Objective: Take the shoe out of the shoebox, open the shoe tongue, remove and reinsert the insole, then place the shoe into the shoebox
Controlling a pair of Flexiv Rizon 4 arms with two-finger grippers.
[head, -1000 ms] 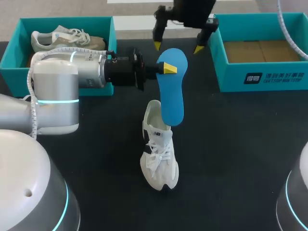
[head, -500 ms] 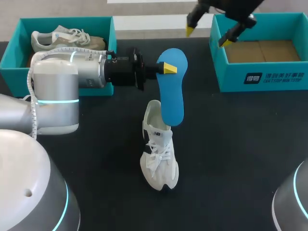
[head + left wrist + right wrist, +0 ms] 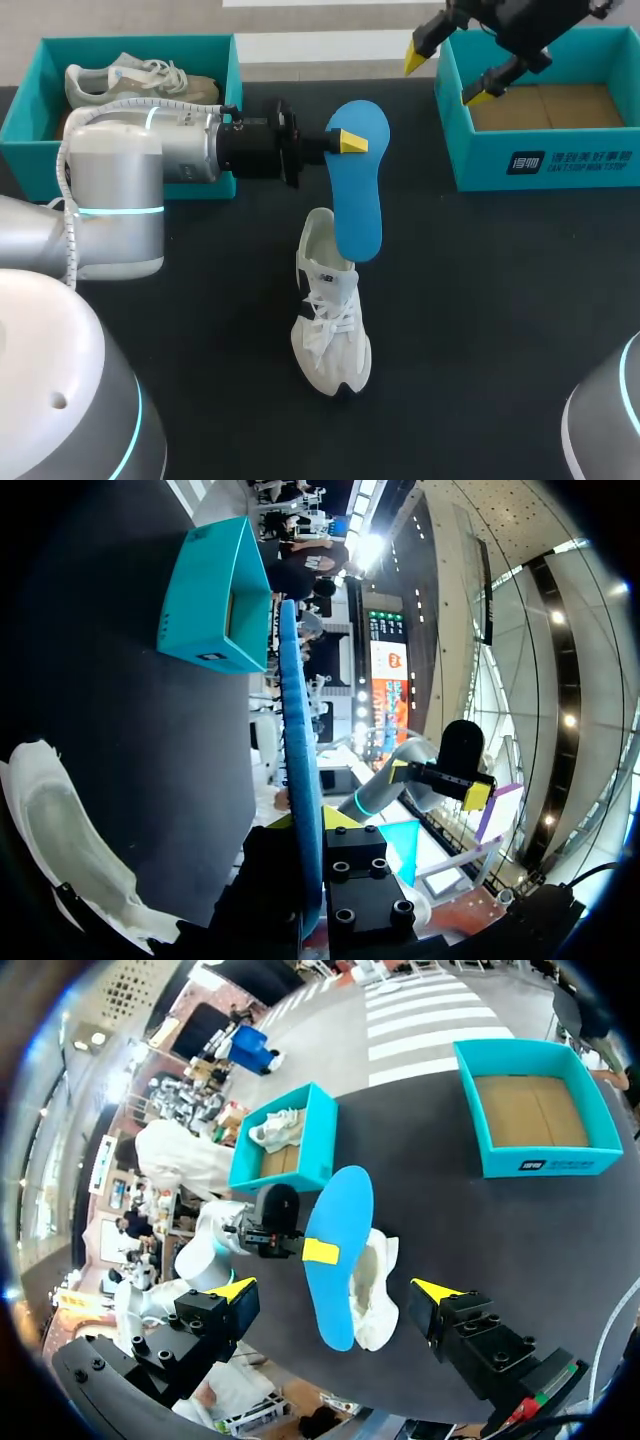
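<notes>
- One blue insole (image 3: pixel 358 185) is being pinched by the left gripper (image 3: pixel 345 142), its long axis pointing down over the white sneaker (image 3: pixel 330 320).
- The right gripper (image 3: pixel 448 78) is being held open and empty, well beyond the white sneaker.

The insole (image 3: pixel 357 190) in the left gripper (image 3: pixel 345 141) is bright blue, and the gripper's tips are yellow. Under it, the shoe (image 3: pixel 328 320) is white with black at the side. Ahead of the gripper, the shoebox (image 3: pixel 480 150) is teal with a brown floor. The surface (image 3: pixel 480 330) is black.
</notes>
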